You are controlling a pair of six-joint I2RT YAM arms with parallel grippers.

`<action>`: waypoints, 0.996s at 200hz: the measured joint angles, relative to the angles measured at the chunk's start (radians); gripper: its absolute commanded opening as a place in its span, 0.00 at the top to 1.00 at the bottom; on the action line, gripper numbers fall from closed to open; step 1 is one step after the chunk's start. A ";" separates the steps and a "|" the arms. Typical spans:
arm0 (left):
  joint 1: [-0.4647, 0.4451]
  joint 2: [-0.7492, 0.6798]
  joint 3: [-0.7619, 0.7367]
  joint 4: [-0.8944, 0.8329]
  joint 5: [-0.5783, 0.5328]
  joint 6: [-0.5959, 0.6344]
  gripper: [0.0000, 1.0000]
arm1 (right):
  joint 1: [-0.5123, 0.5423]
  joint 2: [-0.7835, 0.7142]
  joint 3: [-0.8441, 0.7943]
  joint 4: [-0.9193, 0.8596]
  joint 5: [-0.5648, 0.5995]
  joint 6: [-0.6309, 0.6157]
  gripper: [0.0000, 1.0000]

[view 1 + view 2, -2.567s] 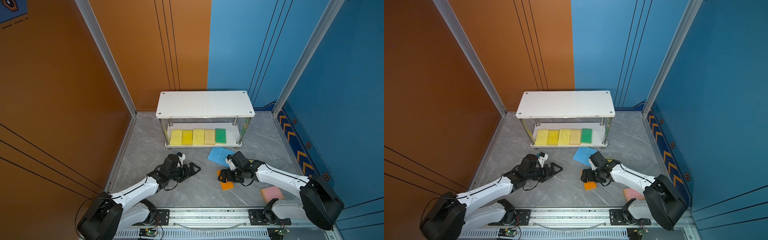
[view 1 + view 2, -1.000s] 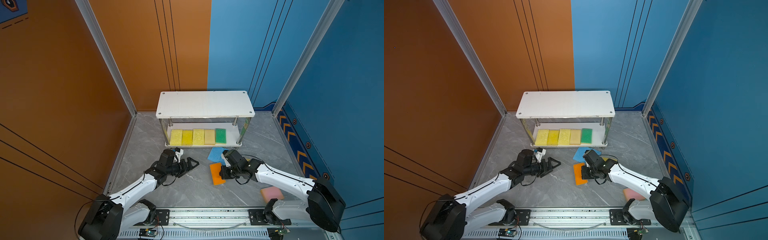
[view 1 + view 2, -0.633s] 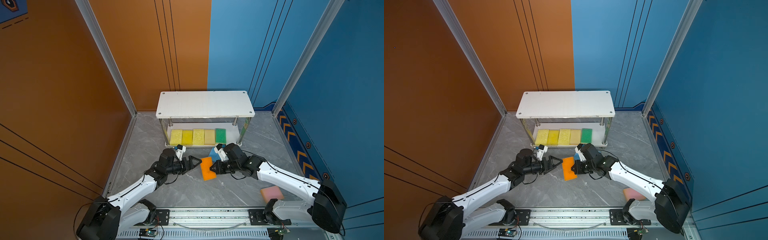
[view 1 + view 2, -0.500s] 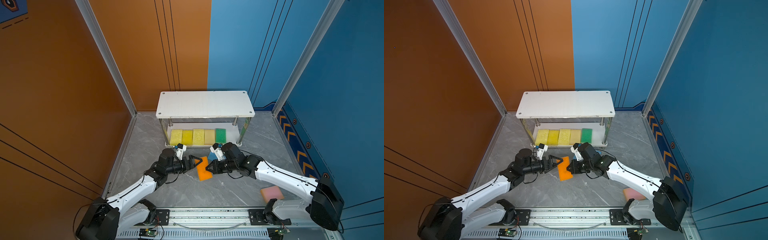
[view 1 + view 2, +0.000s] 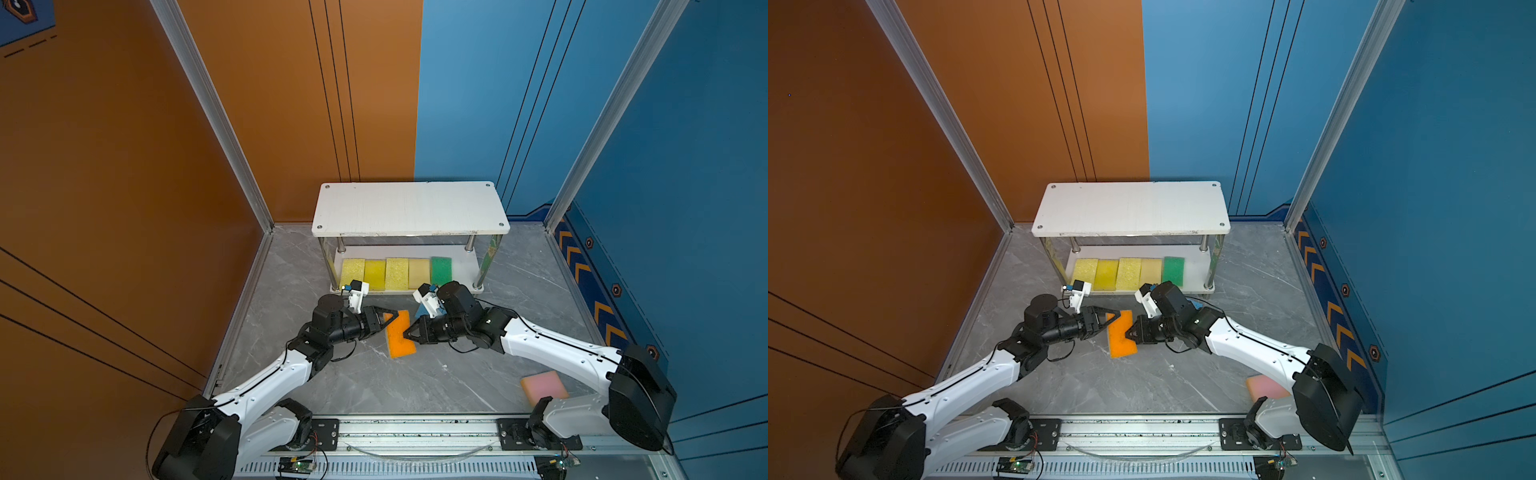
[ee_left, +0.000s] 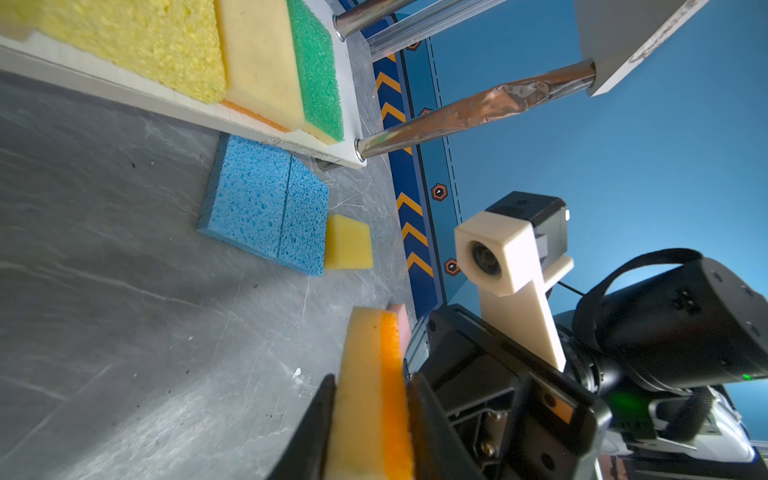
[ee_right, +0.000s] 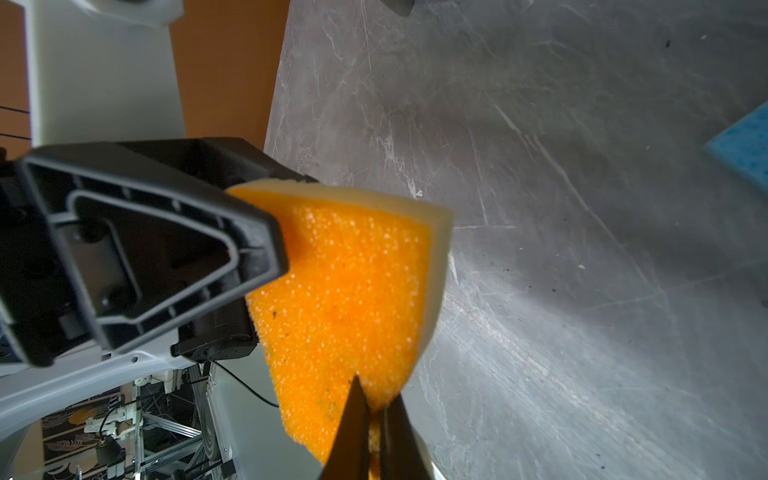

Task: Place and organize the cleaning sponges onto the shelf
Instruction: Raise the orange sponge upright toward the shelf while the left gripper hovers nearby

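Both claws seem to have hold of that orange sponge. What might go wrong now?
1. The left claw and the right claw both clamp the orange sponge; if either arm pulls before one lets go, it may tear or slip free.
2. The right claw pinches only a corner, so the sponge could drop to the floor.

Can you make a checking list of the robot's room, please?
Surface: grey marbled floor, dark specks.
Job's things: shelf top board bare; row of five sponges on its lower board; orange sponge in the grippers; blue sponges, small yellow sponge and pink sponge on the floor.
Clutter: nothing seen.
Grippers: left gripper and right gripper both clamp the orange sponge.
Cables: thin black cable at left wrist.
Surroundings: orange wall, blue wall, metal rail in front.
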 measured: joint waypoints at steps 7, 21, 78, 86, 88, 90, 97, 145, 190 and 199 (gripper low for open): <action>0.002 0.000 0.000 0.003 0.001 -0.001 0.94 | 0.000 0.000 0.000 0.004 0.000 0.004 1.00; 0.002 0.000 0.000 0.010 0.001 -0.004 1.00 | 0.000 0.000 0.000 0.009 0.000 0.008 1.00; 0.005 -0.013 0.000 0.016 0.000 -0.008 1.00 | 0.000 0.000 0.000 0.027 0.000 0.021 1.00; 0.005 -0.018 0.000 0.016 0.000 -0.011 1.00 | 0.000 0.000 0.000 0.030 -0.001 0.022 1.00; 0.005 -0.019 0.000 0.017 0.000 -0.012 1.00 | 0.000 0.000 0.000 0.031 -0.002 0.023 1.00; 0.005 -0.019 0.000 0.017 0.000 -0.013 1.00 | 0.000 0.000 0.000 0.032 -0.003 0.024 1.00; 0.005 -0.022 0.000 0.017 -0.001 -0.015 1.00 | -0.001 0.000 0.000 0.035 -0.006 0.025 1.00; 0.005 -0.023 0.000 0.025 0.000 -0.015 1.00 | -0.006 -0.002 0.000 0.040 -0.015 0.035 0.34; 0.025 -0.026 0.000 0.047 0.000 -0.051 1.00 | -0.027 -0.065 -0.008 0.045 -0.014 0.036 0.08; 0.035 -0.027 0.000 0.058 0.000 -0.066 1.00 | -0.034 -0.090 -0.016 0.047 -0.014 0.037 0.08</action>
